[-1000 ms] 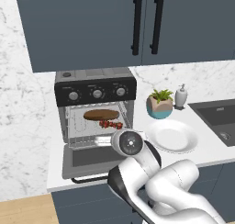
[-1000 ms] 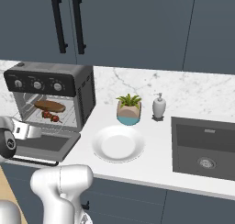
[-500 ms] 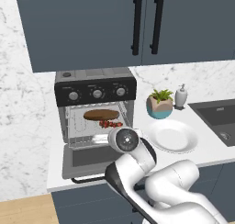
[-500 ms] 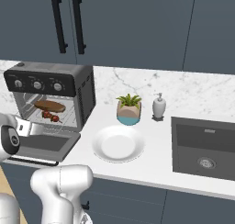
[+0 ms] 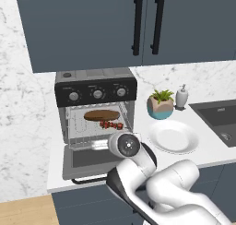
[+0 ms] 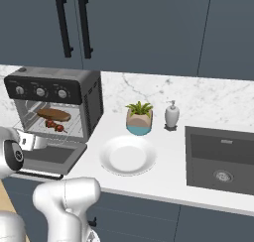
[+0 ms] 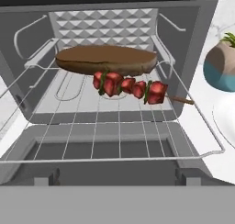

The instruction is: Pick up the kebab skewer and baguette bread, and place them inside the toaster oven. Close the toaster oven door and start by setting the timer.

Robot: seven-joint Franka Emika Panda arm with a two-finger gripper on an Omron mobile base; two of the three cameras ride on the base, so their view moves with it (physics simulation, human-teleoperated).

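**Desk:** Item one, the loaf. Where, and which way does it run?

**Operator:** I have the baguette bread (image 7: 106, 60) lying on the wire rack (image 7: 114, 126) inside the toaster oven (image 5: 96, 111), toward the back. Its long axis runs side to side across the cavity, parallel to the opening, ends pointing at the two side walls.

**Desk:** Item two, the skewer.

**Operator:** The kebab skewer (image 7: 131, 87) rests on the same rack, just in front of the loaf, and seems to touch it at its left chunks. In my hand view it runs nearly crosswise too, but slanted: the left end sits close against the loaf, the bare stick tip points right and slightly toward me.

**Desk:** Door?

**Operator:** The toaster oven door (image 5: 87, 159) is dropped flat, hanging open over the counter (image 6: 163, 179) edge.

**Desk:** Gripper?

**Operator:** The gripper (image 7: 119, 176) is spread wide, holding nothing, sitting over the lowered door and facing into the cavity.

**Desk:** Sundries?

**Operator:** A white plate (image 5: 173, 137) right of the oven, a potted plant (image 5: 161, 104) and a soap dispenser (image 5: 182, 96) behind it, the sink (image 6: 221, 159) farther right.
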